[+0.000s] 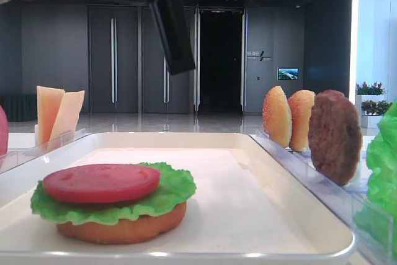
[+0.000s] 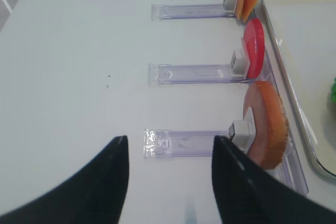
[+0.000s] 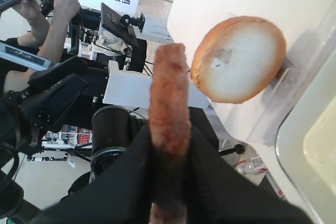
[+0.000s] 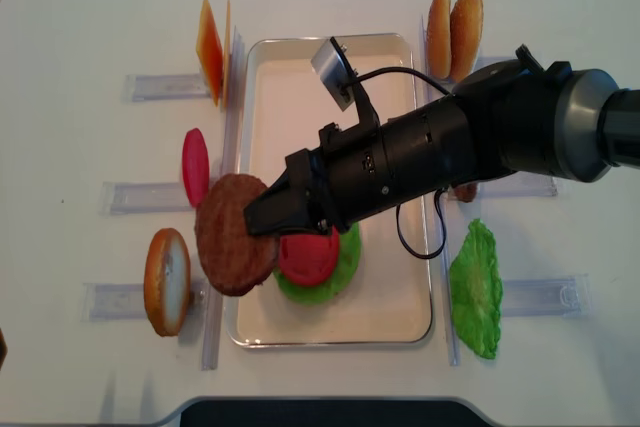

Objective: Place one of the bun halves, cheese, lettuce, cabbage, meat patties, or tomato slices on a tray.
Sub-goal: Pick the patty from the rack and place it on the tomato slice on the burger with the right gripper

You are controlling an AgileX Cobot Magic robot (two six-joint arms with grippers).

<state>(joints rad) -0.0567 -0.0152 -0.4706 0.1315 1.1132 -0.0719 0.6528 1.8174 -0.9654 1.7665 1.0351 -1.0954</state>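
My right gripper (image 4: 268,217) reaches across the cream tray (image 4: 262,87) and is shut on a dark brown meat patty (image 4: 233,235), which hangs over the tray's left rim. In the right wrist view the patty (image 3: 169,108) shows edge-on between the black fingers (image 3: 121,182). On the tray sits a stack of bun half (image 1: 124,231), lettuce (image 1: 170,195) and tomato slice (image 4: 308,257). My left gripper (image 2: 169,148) is open over bare table beside a standing bun half (image 2: 270,124).
Clear holders along the tray's left carry a bun half (image 4: 167,280), a tomato slice (image 4: 194,167) and cheese (image 4: 210,37). On the right stand two bun halves (image 4: 452,19), another patty (image 1: 335,134) and a lettuce leaf (image 4: 476,287).
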